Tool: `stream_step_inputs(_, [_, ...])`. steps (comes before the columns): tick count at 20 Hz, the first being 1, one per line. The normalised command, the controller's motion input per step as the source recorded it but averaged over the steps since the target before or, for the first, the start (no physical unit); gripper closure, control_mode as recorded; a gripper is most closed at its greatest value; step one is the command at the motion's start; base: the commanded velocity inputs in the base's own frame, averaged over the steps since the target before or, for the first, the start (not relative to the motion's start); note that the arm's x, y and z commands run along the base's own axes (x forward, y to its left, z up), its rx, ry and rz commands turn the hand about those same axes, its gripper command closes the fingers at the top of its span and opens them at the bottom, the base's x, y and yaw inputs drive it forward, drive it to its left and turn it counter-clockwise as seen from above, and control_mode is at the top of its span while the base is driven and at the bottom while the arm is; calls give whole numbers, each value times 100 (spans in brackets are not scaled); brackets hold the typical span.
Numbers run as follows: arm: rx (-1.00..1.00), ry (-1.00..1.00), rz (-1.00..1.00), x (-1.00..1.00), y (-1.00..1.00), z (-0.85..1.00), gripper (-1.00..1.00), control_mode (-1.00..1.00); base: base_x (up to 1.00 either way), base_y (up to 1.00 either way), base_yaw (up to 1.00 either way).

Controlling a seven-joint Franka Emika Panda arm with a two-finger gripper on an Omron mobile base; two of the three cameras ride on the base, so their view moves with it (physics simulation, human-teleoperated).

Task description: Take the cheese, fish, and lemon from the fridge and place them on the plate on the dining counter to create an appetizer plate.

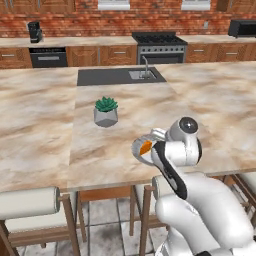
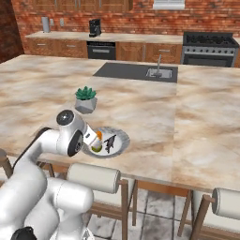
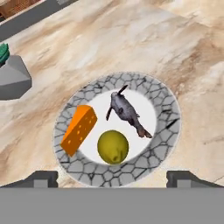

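Beige marbled dining counter (image 1: 45,125), long and broad, in a brick-walled kitchen. Dark inset sink (image 1: 120,76) sits toward its far edge; wall counter with stove (image 1: 160,47) and coffee machine (image 1: 34,32) runs behind. Padded stools (image 2: 93,177) line the near edge. Wide bare stone lies left, right and beyond the plate.

Plate (image 3: 168,127) rests close to the near edge, grey cracked-pattern rim. On it: cheese (image 3: 79,129) wedge, lemon (image 3: 113,147) just beside it, dark fish (image 3: 124,111) toward the far side.

Potted plant (image 1: 106,111) stands on the counter farther in, apart from the plate.

Pincer (image 3: 113,178) hangs over the plate's near rim, fingers spread wide, gripping nothing.
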Motion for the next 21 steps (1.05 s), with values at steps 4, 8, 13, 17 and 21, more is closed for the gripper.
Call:
stream_step_inputs(4, [11,17,-7,-92,0,100,-100,-100,0,0,0])
stream_step_inputs(8, [9,26,-4,-100,0,100,-100,-100,0,0,0])
stream_step_inputs(13, [0,25,-5,-100,0,100,-100,-100,0,0,0])
stream_step_inputs(17, [-1,18,-7,-100,0,100,-100,-100,0,0,0])
stream_step_inputs(21, [-9,10,-8,-100,0,97,-100,-100,0,0,0])
